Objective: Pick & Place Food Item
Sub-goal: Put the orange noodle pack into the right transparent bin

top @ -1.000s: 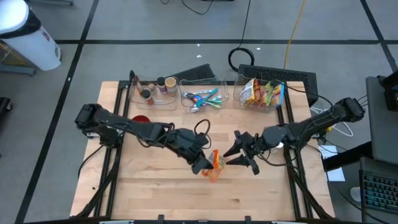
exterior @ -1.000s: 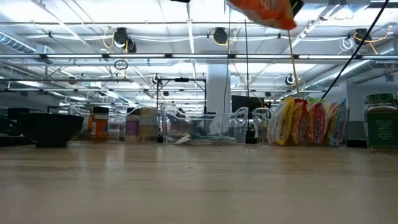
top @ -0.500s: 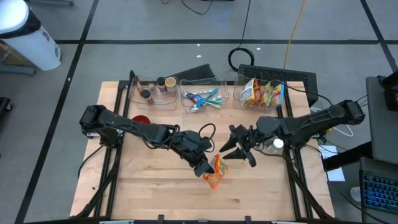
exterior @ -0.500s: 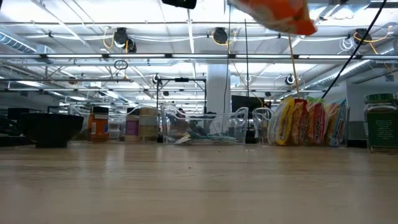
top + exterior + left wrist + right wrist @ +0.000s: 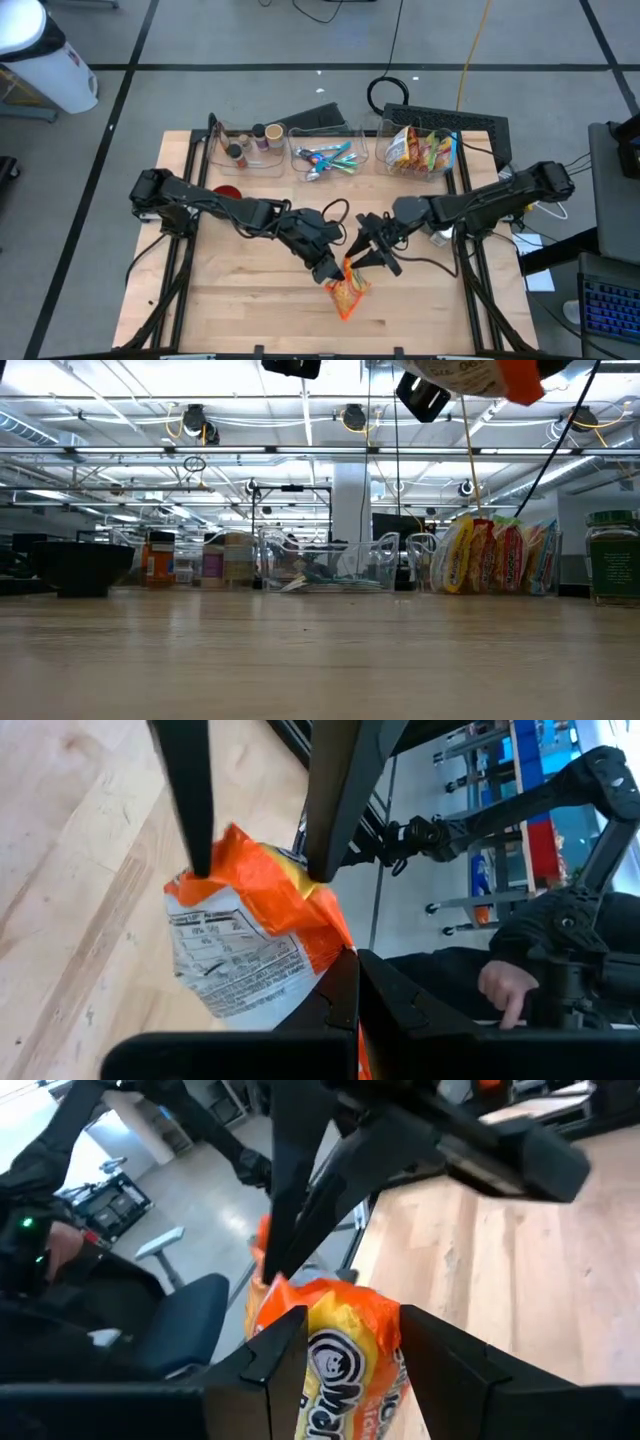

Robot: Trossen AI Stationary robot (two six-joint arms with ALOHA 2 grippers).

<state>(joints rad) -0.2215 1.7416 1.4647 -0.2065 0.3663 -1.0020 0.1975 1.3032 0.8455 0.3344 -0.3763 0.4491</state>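
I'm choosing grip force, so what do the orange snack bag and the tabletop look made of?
Orange snack bag: apparently thin, glossy plastic film, printed; it creases where the left gripper pinches it, with the right gripper around it. Tabletop: pale wood, seemingly butcher-block, with visible grain and plank seams and a matte finish.

A robotics lab in a large industrial hall: a wooden table (image 5: 250,300) on a black metal frame stands on a grey concrete floor (image 5: 250,40) marked with dark tape lines. Cables (image 5: 392,92) trail across the floor, laptops (image 5: 605,310) sit alongside, and strip lights (image 5: 150,405) hang among overhead pipes above rows of workstations stretching behind the table.
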